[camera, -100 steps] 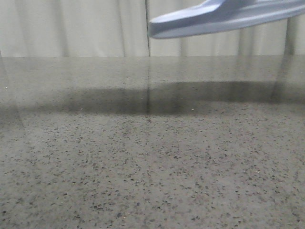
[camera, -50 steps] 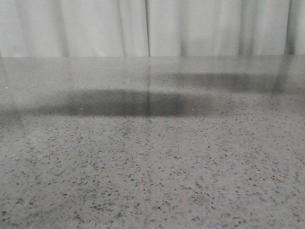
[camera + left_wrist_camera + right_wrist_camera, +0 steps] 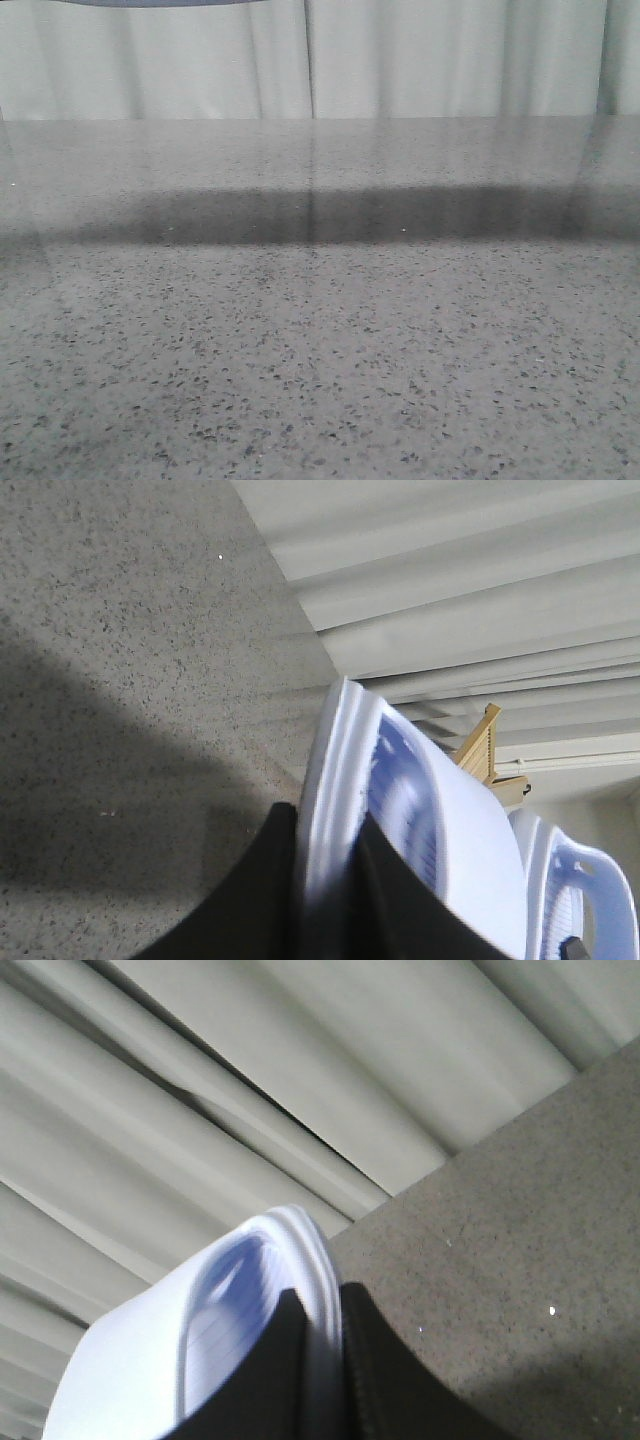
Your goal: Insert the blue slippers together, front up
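Observation:
Both blue slippers are held in the air above the speckled grey table (image 3: 320,340). In the left wrist view my left gripper (image 3: 326,872) is shut on the thick sole edge of one slipper (image 3: 470,830), which stands on edge with its ribbed footbed showing. The other slipper (image 3: 580,900) shows beside it. In the right wrist view my right gripper (image 3: 322,1360) is shut on the sole edge of that slipper (image 3: 150,1360). In the front view only a thin blue sliver of a slipper (image 3: 160,2) shows at the top edge. Neither gripper shows there.
Pale pleated curtains (image 3: 420,60) hang behind the table's far edge. A wide dark shadow band (image 3: 330,215) lies across the table. A wooden frame piece (image 3: 483,748) shows behind the slipper in the left wrist view.
In the front view the slipper at the top right rose out of frame. A blue sliver now shows at the top left, and the shadows have merged into one wide band.

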You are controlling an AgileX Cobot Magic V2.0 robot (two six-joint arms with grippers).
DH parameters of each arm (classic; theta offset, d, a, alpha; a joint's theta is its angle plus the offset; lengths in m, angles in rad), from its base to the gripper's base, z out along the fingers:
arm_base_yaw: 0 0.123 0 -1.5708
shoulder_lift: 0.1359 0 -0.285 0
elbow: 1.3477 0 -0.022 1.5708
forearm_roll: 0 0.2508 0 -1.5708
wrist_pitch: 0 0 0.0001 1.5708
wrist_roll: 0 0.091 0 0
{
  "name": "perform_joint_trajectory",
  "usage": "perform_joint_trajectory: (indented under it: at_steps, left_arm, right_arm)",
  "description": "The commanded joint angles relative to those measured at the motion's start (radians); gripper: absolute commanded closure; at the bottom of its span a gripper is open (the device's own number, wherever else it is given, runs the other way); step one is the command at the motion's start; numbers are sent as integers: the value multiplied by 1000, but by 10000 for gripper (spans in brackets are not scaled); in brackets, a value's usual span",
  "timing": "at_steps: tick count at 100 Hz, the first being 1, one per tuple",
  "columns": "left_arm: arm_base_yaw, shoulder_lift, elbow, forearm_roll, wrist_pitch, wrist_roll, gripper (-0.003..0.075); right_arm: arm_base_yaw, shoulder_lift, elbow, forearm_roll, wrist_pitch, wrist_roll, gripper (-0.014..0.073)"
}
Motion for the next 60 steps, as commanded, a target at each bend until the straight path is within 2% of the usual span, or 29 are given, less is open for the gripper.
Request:
perform_joint_trajectory:
  at_steps: [1,60]
  left_arm:
    - [-8,-10,-26,-89,59,-18,704]
    - [-8,-10,-26,-89,196,-91,704]
  right_arm:
    - [1,-7,-37,22,-19,-3,701]
    - [1,-5,-37,22,29,-3,701]
